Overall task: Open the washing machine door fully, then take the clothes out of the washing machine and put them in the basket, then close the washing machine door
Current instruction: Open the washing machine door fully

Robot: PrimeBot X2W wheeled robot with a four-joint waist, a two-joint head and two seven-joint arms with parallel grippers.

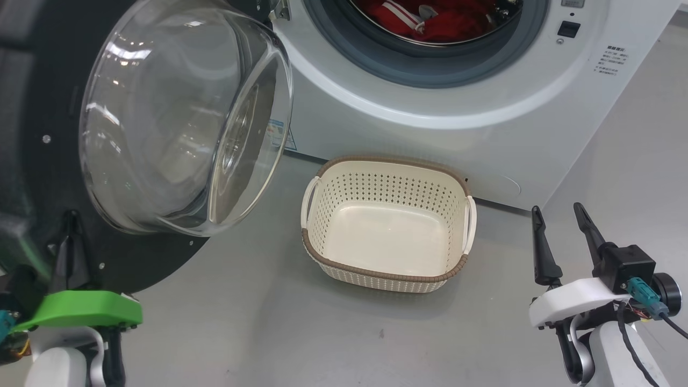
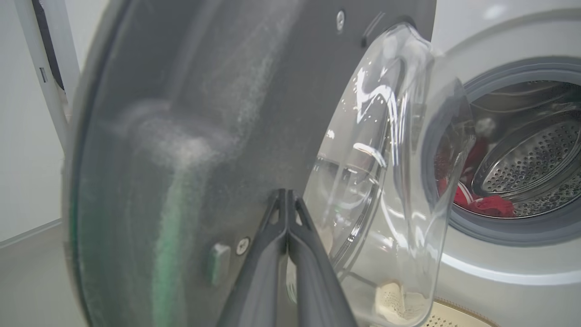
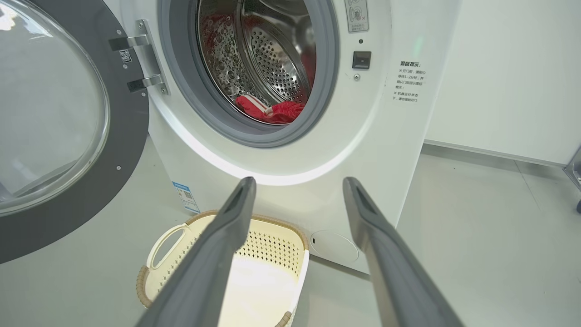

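The right pincer (image 3: pixel 299 181) holds its two dark fingers spread wide with nothing between them, pointing at the white front of the washing machine (image 3: pixel 372 150). The washing machine door (image 3: pixel 131 136) hangs open on its hinges (image 3: pixel 136 63) at the left, and the red clothes (image 3: pixel 272 111) lie low in the steel drum (image 3: pixel 272 54). The basket (image 3: pixel 199 219) sits on the floor (image 3: pixel 476 227) just in front of the machine, partly hidden by the left finger

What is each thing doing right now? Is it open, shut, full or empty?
Door: swung open.
Washer: holds clothes.
Clothes: red heap inside the washer.
Basket: upright on the floor, empty.
Left pincer: shut, by the door.
Right pincer: open, holds nothing.
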